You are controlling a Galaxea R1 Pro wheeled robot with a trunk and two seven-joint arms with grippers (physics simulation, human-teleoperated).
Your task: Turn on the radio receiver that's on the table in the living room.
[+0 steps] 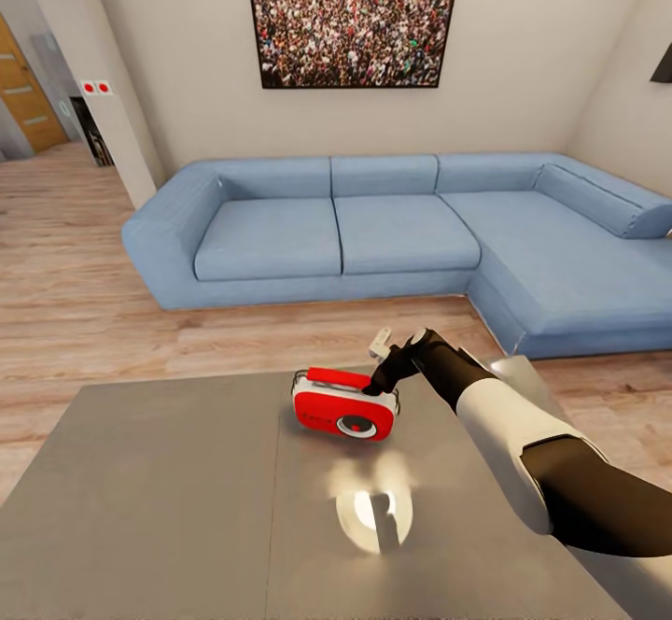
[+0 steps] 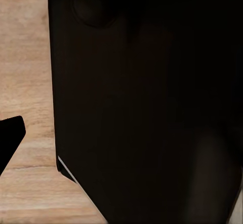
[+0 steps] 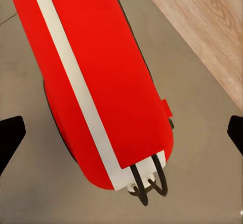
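The red radio receiver (image 1: 344,411) with white trim stands on the glossy grey table (image 1: 168,489), its round dial facing me and its red handle on top. My right gripper (image 1: 378,384) hangs just above the radio's top right end. In the right wrist view that gripper (image 3: 121,135) is open, its black fingertips (image 3: 10,139) far apart on either side of the radio's red top (image 3: 96,77) and white stripe. In the left wrist view one black fingertip (image 2: 10,140) of my left gripper shows over the wood floor, set wide as on an open gripper, beside a dark slab (image 2: 152,107).
A blue L-shaped sofa (image 1: 392,228) stands beyond the table, with the crowd-photo picture (image 1: 353,13) on the wall above it. Light wood floor (image 1: 84,312) lies between the sofa and the table. A bright lamp reflection (image 1: 373,508) glints on the tabletop.
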